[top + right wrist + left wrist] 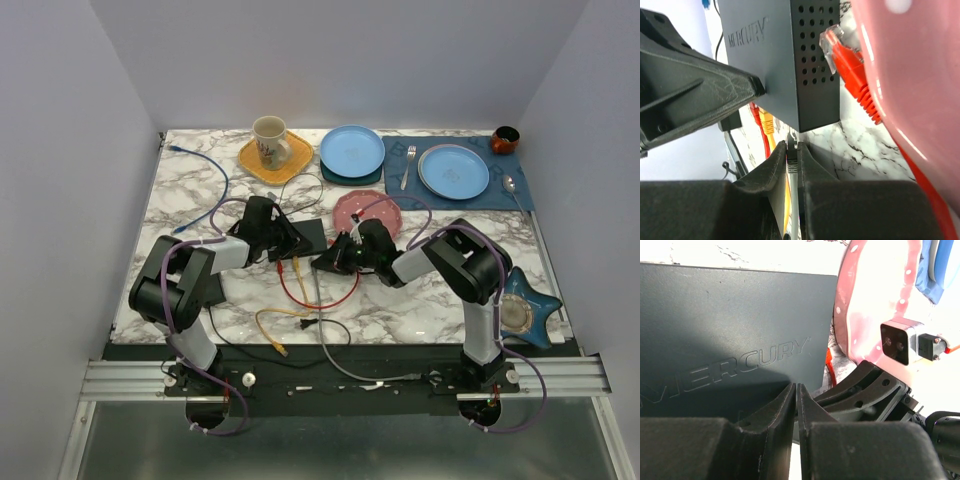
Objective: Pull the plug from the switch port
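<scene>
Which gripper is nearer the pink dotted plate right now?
Right. The right gripper sits just off the near-left rim of the pink dotted plate; the left gripper is farther left, over the flat matte-black switch box.

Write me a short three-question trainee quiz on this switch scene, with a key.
1. True or false: the right gripper is shut on a grey cable.
2. What lies loose beside the perforated side of the switch? A) a screwdriver B) a red plug C) a battery
3. Fill in: the word embossed on the switch's top is ____.
Key: 1 true; 2 B; 3 MERCURY.
</scene>
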`<state>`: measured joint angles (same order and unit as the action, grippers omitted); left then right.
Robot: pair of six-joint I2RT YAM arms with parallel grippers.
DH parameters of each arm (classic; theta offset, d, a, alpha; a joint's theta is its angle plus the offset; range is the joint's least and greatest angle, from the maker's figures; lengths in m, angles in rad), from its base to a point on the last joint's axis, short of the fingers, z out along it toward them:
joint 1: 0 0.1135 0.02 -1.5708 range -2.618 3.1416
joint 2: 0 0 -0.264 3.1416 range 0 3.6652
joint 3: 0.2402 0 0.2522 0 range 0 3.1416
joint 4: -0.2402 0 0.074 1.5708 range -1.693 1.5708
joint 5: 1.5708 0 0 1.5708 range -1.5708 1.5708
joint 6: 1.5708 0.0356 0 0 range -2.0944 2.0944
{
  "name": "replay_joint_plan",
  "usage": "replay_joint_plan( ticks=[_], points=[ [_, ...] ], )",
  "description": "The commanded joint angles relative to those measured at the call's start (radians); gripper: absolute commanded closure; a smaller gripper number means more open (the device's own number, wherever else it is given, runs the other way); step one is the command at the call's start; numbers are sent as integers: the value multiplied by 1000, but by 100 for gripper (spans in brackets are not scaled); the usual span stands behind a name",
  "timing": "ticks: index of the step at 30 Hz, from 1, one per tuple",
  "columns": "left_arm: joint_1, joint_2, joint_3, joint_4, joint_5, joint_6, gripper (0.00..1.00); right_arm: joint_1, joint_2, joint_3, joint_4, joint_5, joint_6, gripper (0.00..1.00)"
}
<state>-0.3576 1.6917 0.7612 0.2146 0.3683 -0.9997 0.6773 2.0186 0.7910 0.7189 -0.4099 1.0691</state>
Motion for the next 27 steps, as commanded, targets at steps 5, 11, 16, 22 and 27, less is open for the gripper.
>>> replay_joint_plan(
  ticks=[5, 11, 16, 22, 27],
  points=[
    [6, -64, -14, -81, -43, 24, 80, 7, 5, -119, -169, 31, -104, 99],
    [6, -236, -78, -41, -94, 59, 45, 7, -346, -211, -264, 212, -198, 99],
    [0, -386, -141, 38, -74, 33, 1, 7, -546, -127, -479, 347, -314, 99],
    [-70, -461, -217, 158, -28, 96, 1, 7, -567, 22, -601, 327, -293, 99],
    [-141, -523, -316, 351, -17, 75, 1, 7, -561, 65, -595, 232, -181, 99]
  ],
)
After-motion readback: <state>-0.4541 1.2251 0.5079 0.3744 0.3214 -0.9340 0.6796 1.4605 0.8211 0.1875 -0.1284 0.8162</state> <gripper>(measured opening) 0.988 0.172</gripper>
